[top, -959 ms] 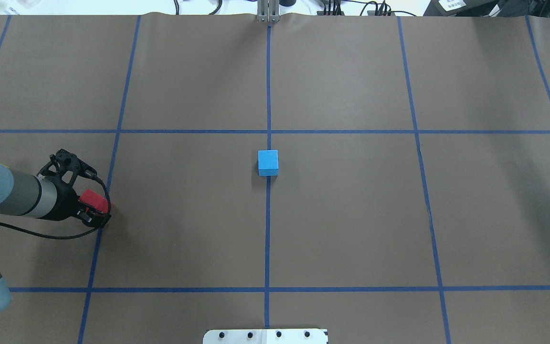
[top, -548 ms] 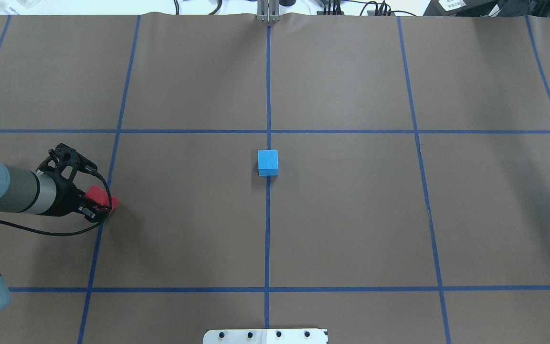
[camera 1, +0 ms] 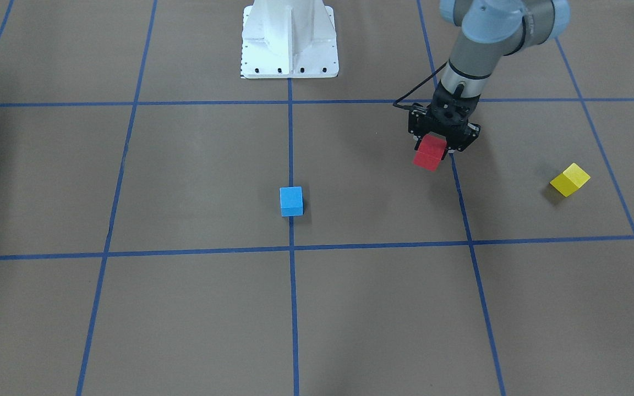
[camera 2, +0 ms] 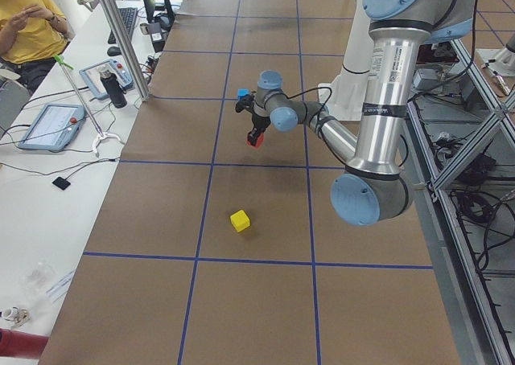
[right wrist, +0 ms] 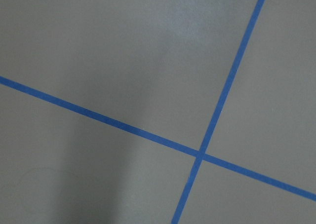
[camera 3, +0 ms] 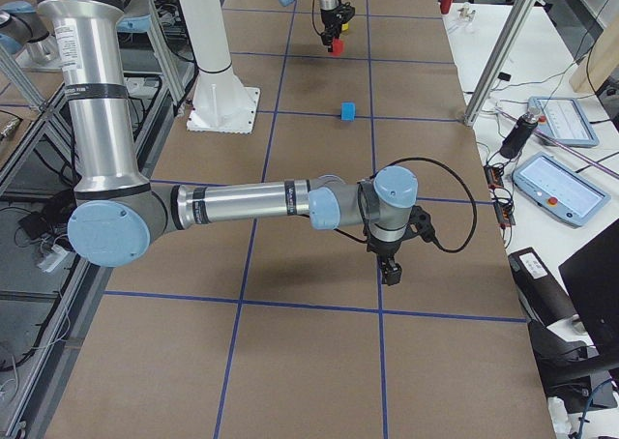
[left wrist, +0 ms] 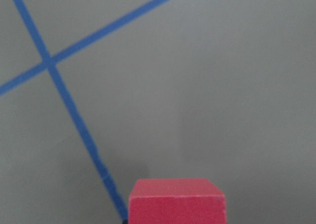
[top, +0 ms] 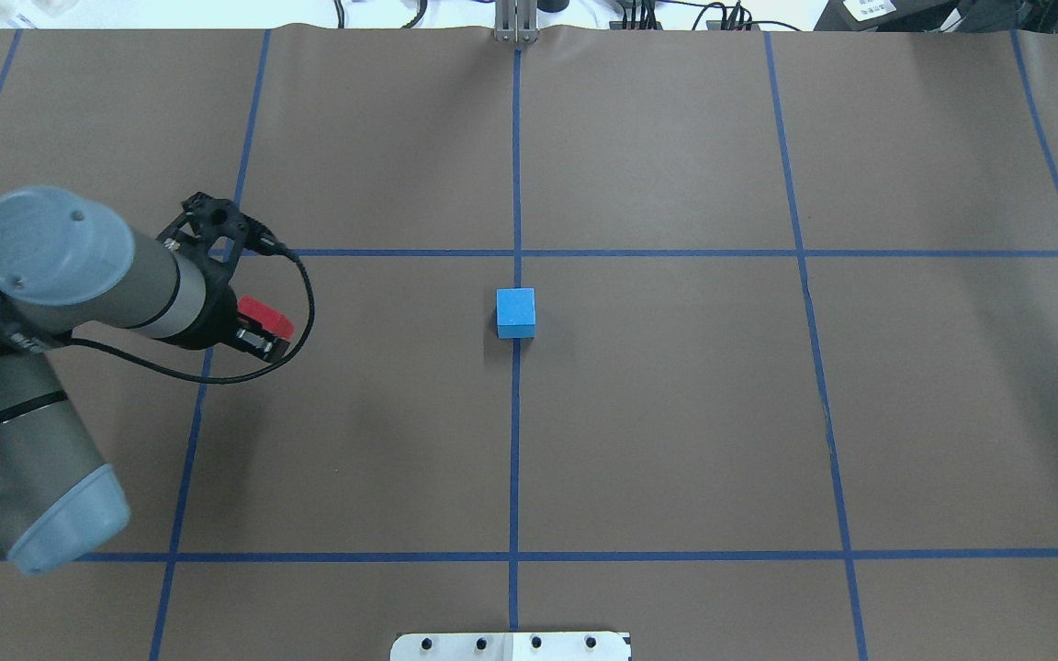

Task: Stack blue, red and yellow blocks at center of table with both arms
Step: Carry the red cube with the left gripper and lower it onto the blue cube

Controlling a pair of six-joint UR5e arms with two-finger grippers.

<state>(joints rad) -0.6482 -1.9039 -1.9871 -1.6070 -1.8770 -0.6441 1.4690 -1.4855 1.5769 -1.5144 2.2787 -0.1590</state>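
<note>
While the left end effector (camera 1: 434, 147) is clamped on the red block (camera 1: 428, 155), held above the bench (camera 1: 185, 165), the blue block (camera 1: 291, 201) sits at the bench's centre and the yellow block (camera 1: 569, 179) lies nearer its left end; whether the right end effector (camera 3: 391, 271) is apart or together cannot be told.

This is a robotics lab. A wide brown matte surface (top: 676, 413), taped with a grid of thin blue lines, carries a white bolted metal pedestal (camera 1: 289, 38). Two silver jointed robot arms with light blue caps (camera 3: 242, 202) reach over the surface. Bare aluminium frame posts (camera 2: 121, 39) stand along its edge. A white side bench (camera 2: 32, 212) holds grey tablet-like control pendants with red buttons (camera 2: 52, 126), and a person in a yellow shirt (camera 2: 28, 23) sits at it.
</note>
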